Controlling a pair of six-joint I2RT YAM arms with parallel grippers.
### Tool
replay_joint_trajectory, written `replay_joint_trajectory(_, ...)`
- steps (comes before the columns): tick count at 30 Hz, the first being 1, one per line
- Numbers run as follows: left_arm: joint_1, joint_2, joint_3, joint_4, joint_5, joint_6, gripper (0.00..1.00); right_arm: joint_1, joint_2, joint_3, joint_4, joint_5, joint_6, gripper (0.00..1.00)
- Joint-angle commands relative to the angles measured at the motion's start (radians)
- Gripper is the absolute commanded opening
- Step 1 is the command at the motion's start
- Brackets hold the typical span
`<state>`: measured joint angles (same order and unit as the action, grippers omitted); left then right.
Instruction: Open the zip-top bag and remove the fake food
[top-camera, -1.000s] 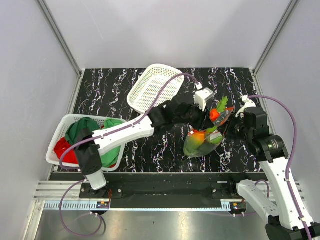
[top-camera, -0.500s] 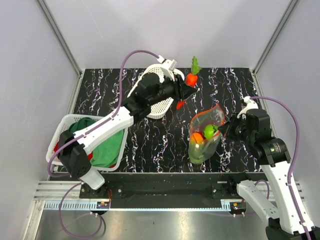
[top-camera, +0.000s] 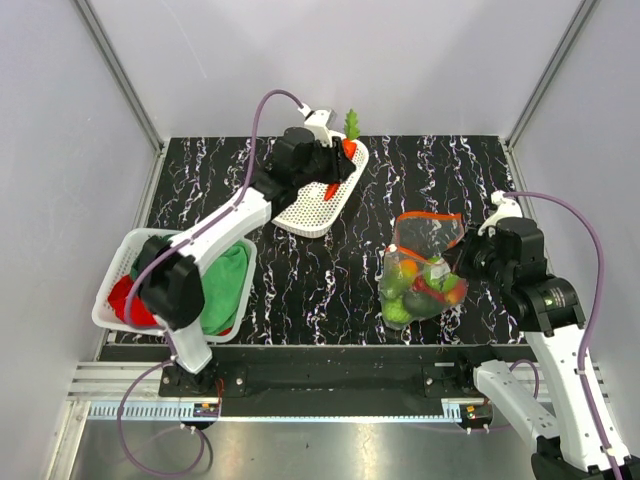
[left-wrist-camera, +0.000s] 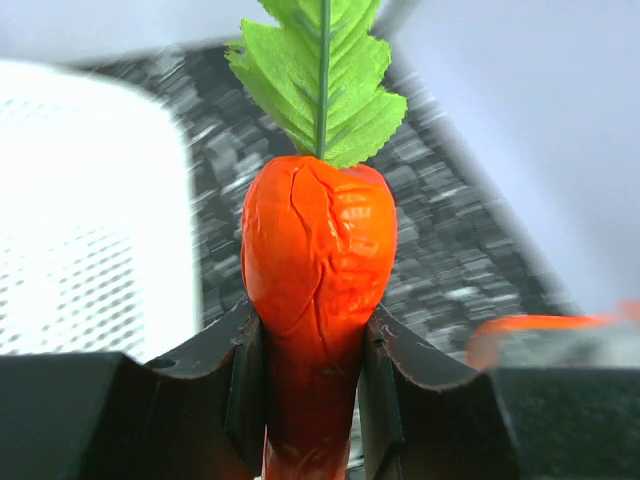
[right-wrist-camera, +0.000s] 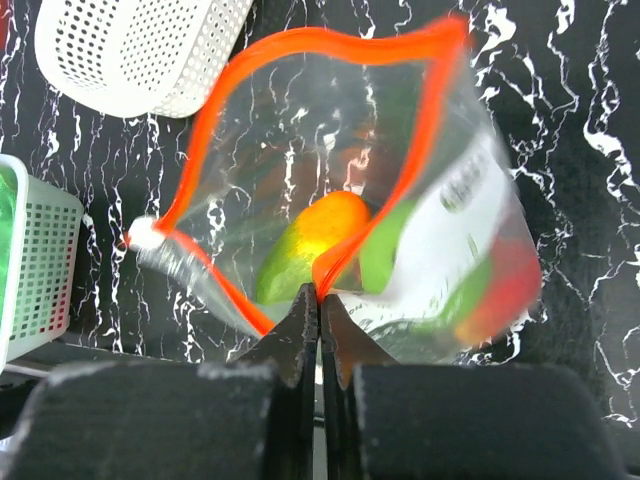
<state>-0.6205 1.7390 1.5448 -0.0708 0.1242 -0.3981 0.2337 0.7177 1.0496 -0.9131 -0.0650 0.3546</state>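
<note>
The clear zip-top bag (top-camera: 425, 270) with its red-orange zip strip (right-wrist-camera: 300, 45) hangs open from my right gripper (top-camera: 462, 256), which is shut on the strip's near edge (right-wrist-camera: 320, 290). Fake food (right-wrist-camera: 320, 240) lies inside it: green, orange and red pieces. My left gripper (top-camera: 335, 165) is shut on an orange carrot (left-wrist-camera: 315, 270) with a green leaf top (left-wrist-camera: 325, 70). It holds the carrot over the tilted white mesh basket (top-camera: 318, 195) at the back.
A second white mesh basket (top-camera: 135, 250) with green and red cloths stands at the left front. Grey walls close in the black marbled table (top-camera: 300, 285) on three sides. The tilted basket also shows in the right wrist view (right-wrist-camera: 140, 50).
My left gripper has carried the carrot from the bag at the right back and left to above the tilted basket. The bag now hangs fuller at the right gripper.
</note>
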Motion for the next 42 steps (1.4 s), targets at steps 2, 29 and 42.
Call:
replay_joint_trajectory(2, 0.056, 0.138, 0.026, -0.081, -0.023, 0.171, 0.0, 0.0, -0.015, 0.055, 0.028, 0.03, -0.036, 0.0)
replay_joint_trajectory(29, -0.016, -0.05, -0.038, -0.086, 0.147, 0.1, 0.66, 0.0, -0.008, 0.036, 0.031, -0.058, -0.029, 0.0)
replay_joint_trajectory(42, -0.298, -0.079, -0.026, 0.036, 0.207, 0.078, 0.25, 0.0, 0.008, 0.055, 0.071, -0.128, -0.006, 0.0)
